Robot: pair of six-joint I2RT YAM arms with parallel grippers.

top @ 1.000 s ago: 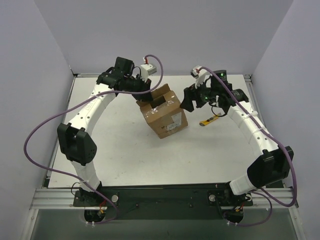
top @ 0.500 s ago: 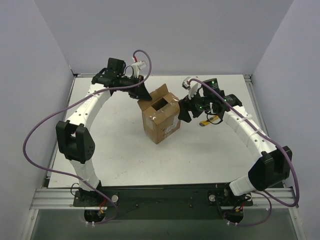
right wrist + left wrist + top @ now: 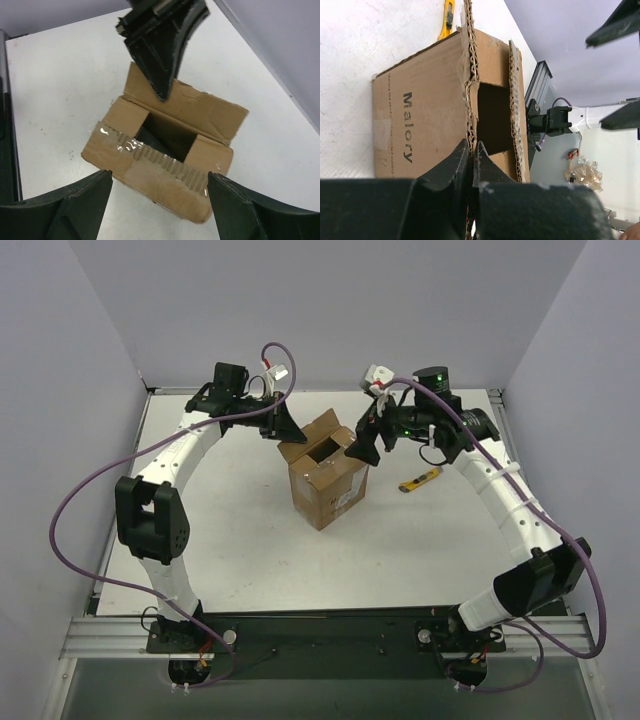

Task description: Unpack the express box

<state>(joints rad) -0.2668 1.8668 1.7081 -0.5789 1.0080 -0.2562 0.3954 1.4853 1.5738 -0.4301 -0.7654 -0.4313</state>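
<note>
Progress looks partial: the express box point(image 3: 330, 480) stands mid-frame in the top view with its top open, the left gripper point(image 3: 471, 150) pinching a flap point(image 3: 200, 107), the right gripper point(image 3: 365, 448) spread above, seemingly nothing lifted out yet.

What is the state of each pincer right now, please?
Left pincer: closed, pinching a top flap of the express box.
Right pincer: open, holding nothing.
</note>
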